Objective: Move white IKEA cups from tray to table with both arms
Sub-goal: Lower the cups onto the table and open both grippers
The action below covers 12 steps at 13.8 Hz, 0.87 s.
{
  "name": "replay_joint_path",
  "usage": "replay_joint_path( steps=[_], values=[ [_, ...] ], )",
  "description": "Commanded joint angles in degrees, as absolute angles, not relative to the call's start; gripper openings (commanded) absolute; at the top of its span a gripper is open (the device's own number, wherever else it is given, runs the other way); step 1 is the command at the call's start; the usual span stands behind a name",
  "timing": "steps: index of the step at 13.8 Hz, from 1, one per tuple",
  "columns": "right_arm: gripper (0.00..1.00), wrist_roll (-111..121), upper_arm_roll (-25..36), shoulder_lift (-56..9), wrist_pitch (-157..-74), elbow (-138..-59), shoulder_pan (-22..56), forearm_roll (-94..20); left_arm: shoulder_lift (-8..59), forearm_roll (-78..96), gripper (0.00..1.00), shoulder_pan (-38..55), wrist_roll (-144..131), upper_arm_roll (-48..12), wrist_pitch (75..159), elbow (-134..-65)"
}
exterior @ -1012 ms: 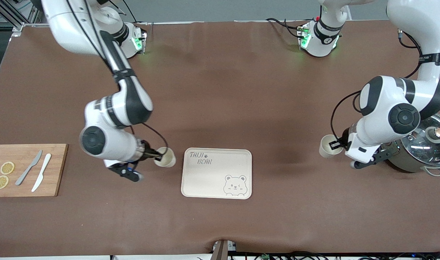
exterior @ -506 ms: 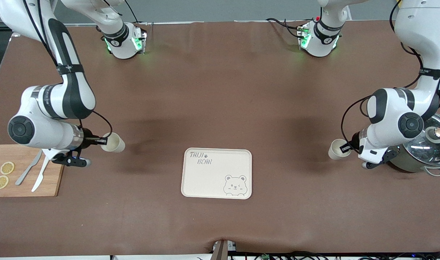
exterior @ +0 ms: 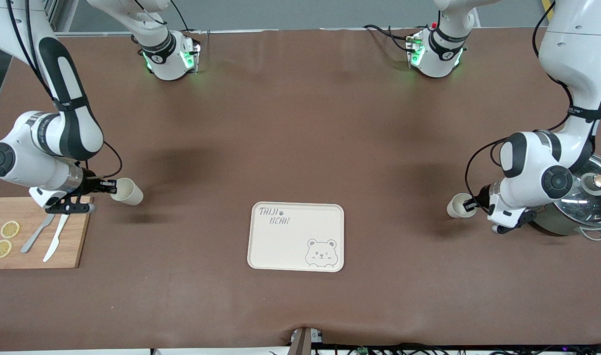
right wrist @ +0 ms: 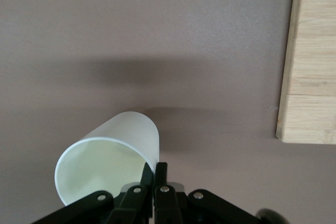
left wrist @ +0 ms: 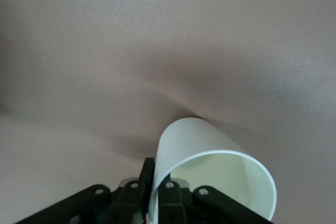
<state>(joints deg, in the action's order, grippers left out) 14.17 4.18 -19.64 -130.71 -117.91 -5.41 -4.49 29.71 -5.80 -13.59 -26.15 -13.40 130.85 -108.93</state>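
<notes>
A small cream-white handleless cup (exterior: 129, 192) is being gripped by the right gripper (exterior: 108, 186), its fingers clamped on the cup's rim; the cup is being held tilted over bare brown table (exterior: 300, 123), just beside the wooden cutting board (exterior: 39, 231) at the right arm's end, at about nine o'clock from the bear tray (exterior: 296, 236). In the right wrist view this cup (right wrist: 111, 156) is being shown as a plain tapered shell with a thin round rim and a pale greenish-cream inside, one wall being pinched between the black fingers (right wrist: 156, 182), with the board's corner (right wrist: 310, 61) near it. A second cup (exterior: 458, 205) of the same plain white make is being let go at the rim by the left gripper (exterior: 470, 205), at about three o'clock from the tray and beside the grey-green lidded pot (exterior: 579, 204) at the left arm's end of the table. In the left wrist view that cup (left wrist: 210, 174) is being seen with its mouth turned toward the camera, smooth and unmarked, its narrower base pointing at the table, its wall being loose between the opening fingers (left wrist: 167, 198). The tray is lying flat between the two cups and well apart from each. On the cutting board two lemon slices (exterior: 5, 238) and two knives (exterior: 48, 234) are lying.
</notes>
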Motion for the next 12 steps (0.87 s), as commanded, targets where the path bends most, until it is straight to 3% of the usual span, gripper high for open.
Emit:
replay_joint_path(
  steps=[1, 6, 7, 8, 9, 12],
  values=[
    [0.0, 16.4, 2.7, -19.2, -131.4, -118.7, -7.7, -3.9, 29.9, -6.9, 1.0, -13.9, -25.7, -13.9, 130.7, -107.0],
    [0.0, 16.3, 2.7, -22.4, -131.0, -118.5, -8.3, -4.7, 25.1, -6.9, 1.0, -13.4, -25.3, -14.5, 122.1, -102.3],
    [0.21, 15.9, 2.7, -22.4, -130.7, -118.2, -8.2, -4.7, 24.4, -6.9, 1.0, -13.4, -25.3, -15.3, 118.6, -100.3],
    [0.95, 15.7, 2.6, -22.4, -130.2, -117.7, -8.2, -4.7, 23.8, -6.9, 1.0, -13.4, -25.2, -15.6, 115.8, -98.0],
    [1.0, 15.8, 2.7, -22.2, -129.4, -116.3, -8.2, -4.8, 23.0, -7.0, 1.0, -13.4, -25.1, -15.7, 113.4, -96.1],
    [1.0, 16.5, 2.6, -22.1, -117.6, -106.4, -6.9, -4.2, 20.0, -6.9, 1.0, -13.7, -21.1, -15.6, 110.2, -94.0]
  ],
)
